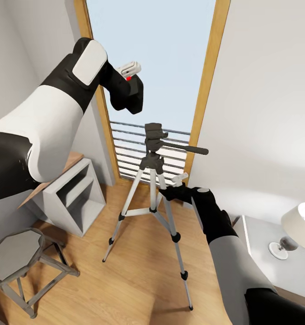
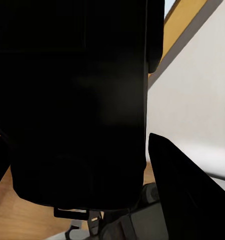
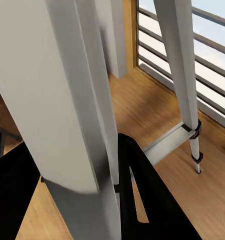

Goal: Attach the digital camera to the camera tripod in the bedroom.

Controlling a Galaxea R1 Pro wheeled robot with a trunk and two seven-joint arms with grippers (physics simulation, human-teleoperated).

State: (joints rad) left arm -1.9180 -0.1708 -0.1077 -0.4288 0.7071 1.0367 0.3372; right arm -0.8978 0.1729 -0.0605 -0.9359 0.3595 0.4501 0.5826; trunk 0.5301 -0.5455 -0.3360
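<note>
The white cabinet beside the window is standing with its open shelves showing nothing inside, under a wood top. The grey bedside table is carrying a lamp with a pale rounded shade and a small round base.

The left gripper is hanging high in front of the window, pinching the digital camera, a chunky matte black block with a red dot on its upper face, held above the tripod head and apart from it. In the left wrist view the camera is sitting as a dark smooth slab between the dark fingers.

The camera tripod is standing on the light wood plank floor just in front of the window's grey railing bars. Its three thin legs are smooth silvery tubes with black joints and feet; its head is black and blocky, with a slim handle sticking out sideways.

The right gripper is sitting at the tripod's upper legs, just below the head. In the right wrist view a pale leg is standing between the black fingers, which are closing around it.

A short grey stool with an eight-sided seat is standing near the cabinet, well apart from the tripod.
</note>
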